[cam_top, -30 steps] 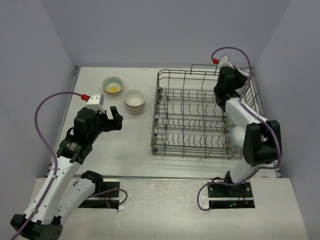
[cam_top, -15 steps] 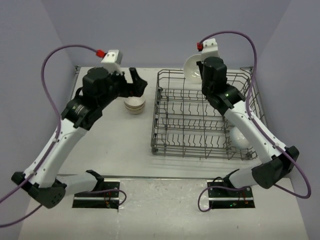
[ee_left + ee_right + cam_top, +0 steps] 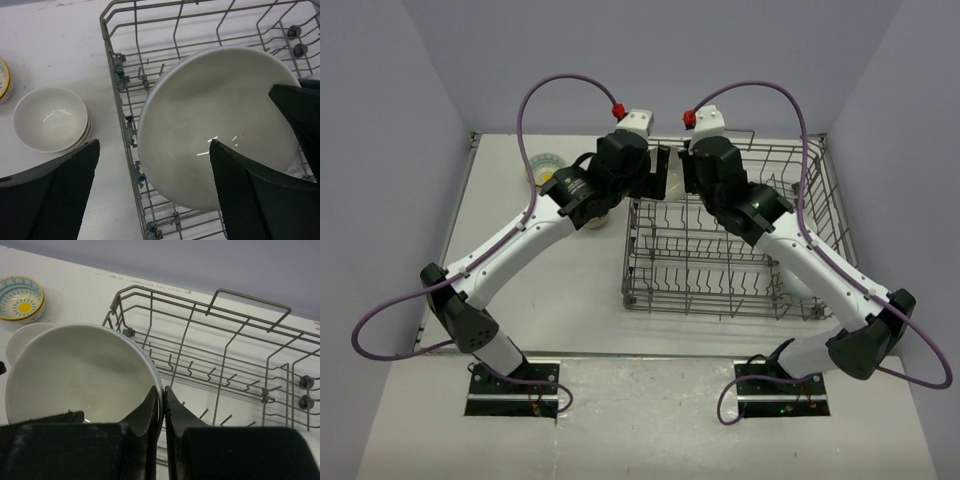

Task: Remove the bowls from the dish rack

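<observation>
My right gripper (image 3: 161, 394) is shut on the rim of a plain white bowl (image 3: 75, 370), holding it above the far left corner of the grey wire dish rack (image 3: 227, 347). My left gripper (image 3: 154, 150) is open and faces that same bowl (image 3: 215, 120), one finger on each side of its lower edge, with a gap between each pad and the bowl. In the top view the two grippers meet, left (image 3: 660, 172) against right (image 3: 683, 172), and they partly hide the bowl. A stack of white bowls (image 3: 50, 120) and a patterned bowl (image 3: 20, 297) sit on the table left of the rack.
The dish rack (image 3: 720, 250) fills the right half of the table, its upright tines close under the held bowl, its looped handle off to the right. The stack of bowls (image 3: 588, 218) lies just beneath my left arm. Grey walls close in the back and sides.
My right arm lifted the white bowl out and carried it left to the rack's far left corner. My left arm swung up and right to meet it, jaws open around the bowl.
</observation>
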Robot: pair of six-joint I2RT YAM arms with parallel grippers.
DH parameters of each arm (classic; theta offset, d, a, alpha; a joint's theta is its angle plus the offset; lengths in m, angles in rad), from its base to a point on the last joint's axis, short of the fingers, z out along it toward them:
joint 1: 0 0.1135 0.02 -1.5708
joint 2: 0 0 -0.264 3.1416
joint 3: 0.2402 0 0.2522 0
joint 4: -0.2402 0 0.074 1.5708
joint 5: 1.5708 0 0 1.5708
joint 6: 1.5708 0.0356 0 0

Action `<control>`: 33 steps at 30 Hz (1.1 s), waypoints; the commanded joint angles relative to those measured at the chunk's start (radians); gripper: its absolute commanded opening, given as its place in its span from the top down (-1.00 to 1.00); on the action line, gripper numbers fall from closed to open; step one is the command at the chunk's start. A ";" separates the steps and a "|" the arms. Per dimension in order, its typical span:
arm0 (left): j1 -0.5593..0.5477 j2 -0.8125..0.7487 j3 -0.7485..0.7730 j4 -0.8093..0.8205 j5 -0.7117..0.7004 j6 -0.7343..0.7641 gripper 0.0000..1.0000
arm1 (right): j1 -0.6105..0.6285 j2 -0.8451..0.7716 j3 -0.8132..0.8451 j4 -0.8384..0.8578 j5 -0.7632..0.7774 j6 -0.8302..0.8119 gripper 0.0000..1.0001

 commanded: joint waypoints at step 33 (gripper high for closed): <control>0.682 -0.566 -0.748 -0.022 -0.141 -0.333 1.00 | -0.135 -0.290 -0.158 -0.037 -0.225 0.211 -0.98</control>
